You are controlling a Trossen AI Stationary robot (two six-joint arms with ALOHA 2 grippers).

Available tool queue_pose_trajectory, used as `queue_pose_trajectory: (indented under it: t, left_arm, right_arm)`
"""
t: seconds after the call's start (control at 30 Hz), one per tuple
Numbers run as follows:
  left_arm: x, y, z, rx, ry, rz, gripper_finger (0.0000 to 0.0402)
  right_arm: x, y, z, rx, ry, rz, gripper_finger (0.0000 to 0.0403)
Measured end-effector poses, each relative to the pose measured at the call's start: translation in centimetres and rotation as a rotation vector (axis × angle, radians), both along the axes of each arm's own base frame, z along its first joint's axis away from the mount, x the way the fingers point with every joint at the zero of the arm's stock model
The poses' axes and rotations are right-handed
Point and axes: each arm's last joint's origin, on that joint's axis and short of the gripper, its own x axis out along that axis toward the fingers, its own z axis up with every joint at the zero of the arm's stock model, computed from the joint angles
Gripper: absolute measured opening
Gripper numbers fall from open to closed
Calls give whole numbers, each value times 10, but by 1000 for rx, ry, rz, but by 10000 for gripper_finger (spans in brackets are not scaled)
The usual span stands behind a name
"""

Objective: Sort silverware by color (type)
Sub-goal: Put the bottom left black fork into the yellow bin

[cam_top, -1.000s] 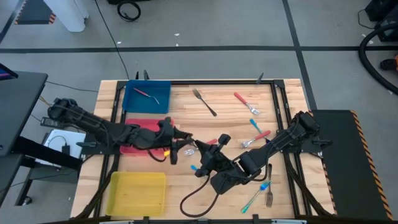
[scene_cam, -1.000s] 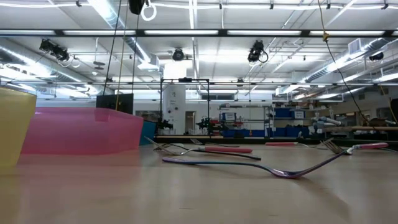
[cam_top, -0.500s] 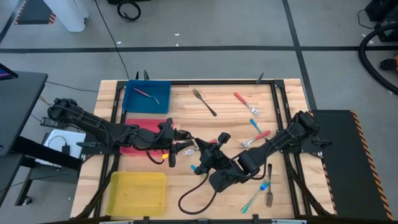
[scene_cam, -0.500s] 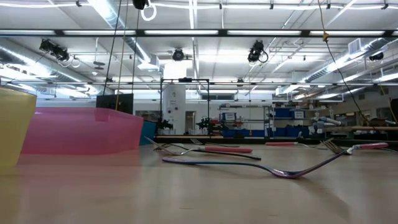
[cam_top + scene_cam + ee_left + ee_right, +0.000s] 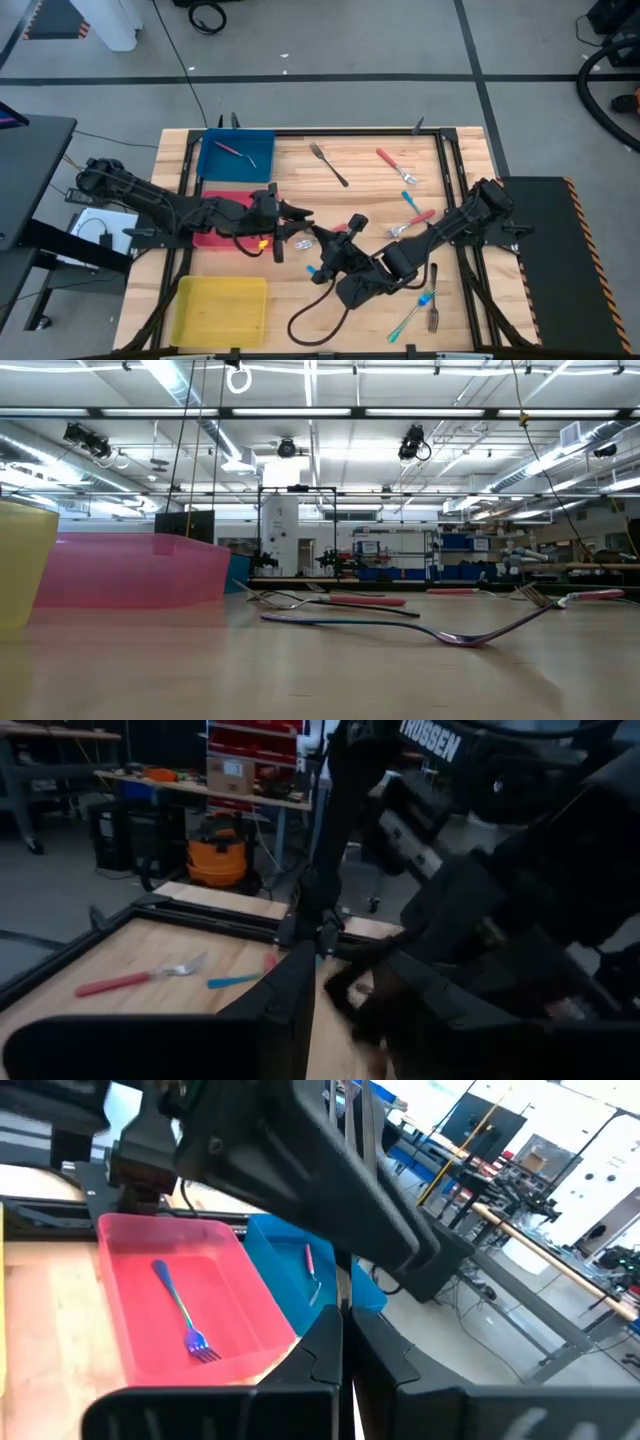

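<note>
Slim, stiff and light, these forks: hard metal, smooth handles, likely to slip or swing if pinched near an end. Best taken across the handle close to the middle, jaws square to its length. Lying flat on the wood, so need a low, narrow pinch.

Scattered mostly over the table's right half: a dark fork (image 5: 328,164) toward the far edge, a red-handled fork (image 5: 392,162) beside it, a blue-handled fork (image 5: 408,178) nearby, 1 teal-handled fork (image 5: 414,310) and another dark one (image 5: 433,305) at the near right. Already binned: 1 red-handled fork (image 5: 236,150) in the blue bin (image 5: 215,165), 1 fork with a bluish handle (image 5: 183,1312) in the red bin (image 5: 170,1224). Nothing seen in the yellow bin (image 5: 220,308).

Left gripper (image 5: 300,228) at the table's centre, just off the red bin, fingers (image 5: 292,995) set apart with bare wood showing between them; nothing visibly held.

Right gripper (image 5: 320,238) directly facing it, nearly tip to tip, fingers pressed together. Possibly a thin handle pinched there, but impossible to tell for sure.
</note>
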Motion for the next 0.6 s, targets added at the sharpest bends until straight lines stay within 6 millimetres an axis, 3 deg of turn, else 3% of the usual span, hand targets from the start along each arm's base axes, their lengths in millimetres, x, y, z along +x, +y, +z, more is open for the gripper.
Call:
queue_pose_trajectory:
  t: [0.2, 0.47, 0.6]
  left_arm:
    - [1, 4, -2, 9, 23, 11, 86]
    - [1, 3, -2, 55, 32, 0, 11]
    - [0, 3, -4, 90, 56, 2, 9]
  right_arm:
    - [1, -2, 0, 0, 4, -3, 14]
    - [3, -6, -2, 14, 23, 19, 14]
    - [6, -9, -3, 36, 50, 57, 20]
